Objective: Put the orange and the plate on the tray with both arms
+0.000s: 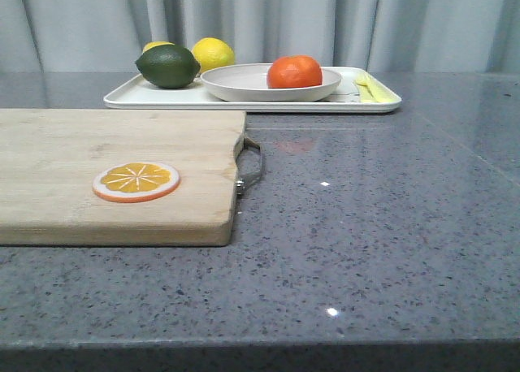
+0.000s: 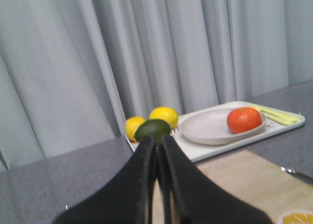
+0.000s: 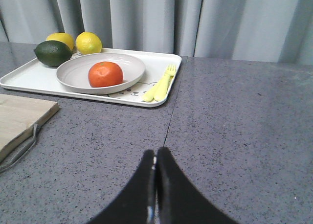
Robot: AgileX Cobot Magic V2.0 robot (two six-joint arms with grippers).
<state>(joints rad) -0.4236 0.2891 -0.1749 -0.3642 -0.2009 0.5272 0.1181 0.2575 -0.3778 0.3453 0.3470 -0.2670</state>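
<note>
- Soft, even light is falling from above, leaving only faint shadows under the tray (image 1: 122,98) and the cutting board (image 1: 81,161).
- Small white glints are shining on the grey countertop (image 1: 390,226), with a faint reddish reflection lying near the tray.
- The left gripper (image 2: 157,145) is showing blurred and dark.
- The left wrist view is looking softer than the other two.

The wooden cutting board (image 1: 114,173) is cut off by the left edge of the front view. In the left wrist view the orange slice disc (image 2: 295,217) is cropped at the picture's corner, and the whole picture is soft. There, the left tool (image 2: 159,143) covers part of the green fruit (image 2: 152,129). In the front view the green fruit hides most of one lemon (image 1: 157,45). The plate (image 1: 244,84) hides the underside of the orange (image 1: 294,71). The tray (image 3: 128,92) is white and partly covered, and whether it has any drawing on it can't be made out.
</note>
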